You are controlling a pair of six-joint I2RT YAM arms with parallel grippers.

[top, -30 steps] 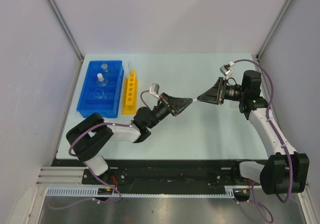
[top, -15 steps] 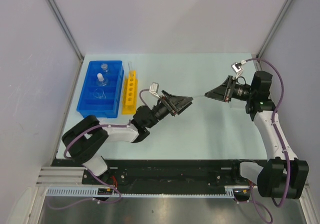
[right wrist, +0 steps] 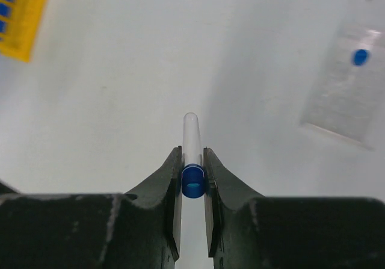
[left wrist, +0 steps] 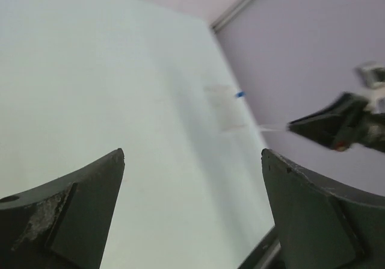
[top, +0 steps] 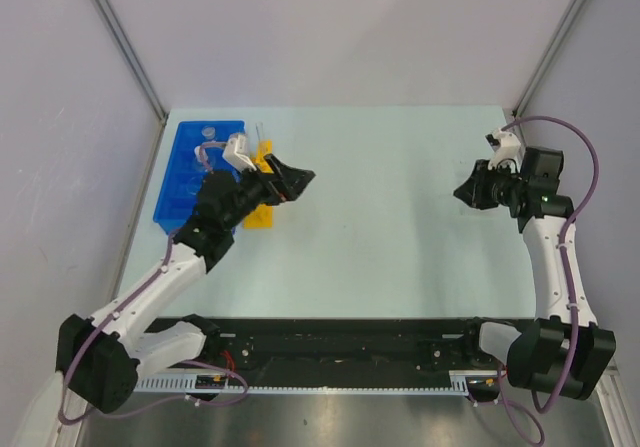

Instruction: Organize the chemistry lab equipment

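Note:
My right gripper [right wrist: 192, 150] is shut on a thin clear tube [right wrist: 192, 133] with a blue cap, held above the table at the right [top: 465, 192]. My left gripper [top: 292, 180] stands wide open with nothing between its fingers [left wrist: 78, 221], hovering just right of the yellow holed tube rack [top: 258, 207]. The blue compartmented tray [top: 180, 172] lies left of the rack, partly covered by the left arm; a small clear flask [top: 208, 132] shows at its far end. A clear rack with a blue-capped tube in it stands on the table at the right.
Pale walls with metal corner posts close in the table on the left, back and right. The arms' base rail runs along the near edge. In the left wrist view the right gripper [left wrist: 331, 121] shows across the table with the tube's tip sticking out.
The left gripper opened, let go of the tube and swung back left to the rack. The right gripper drew away to the right with the tube.

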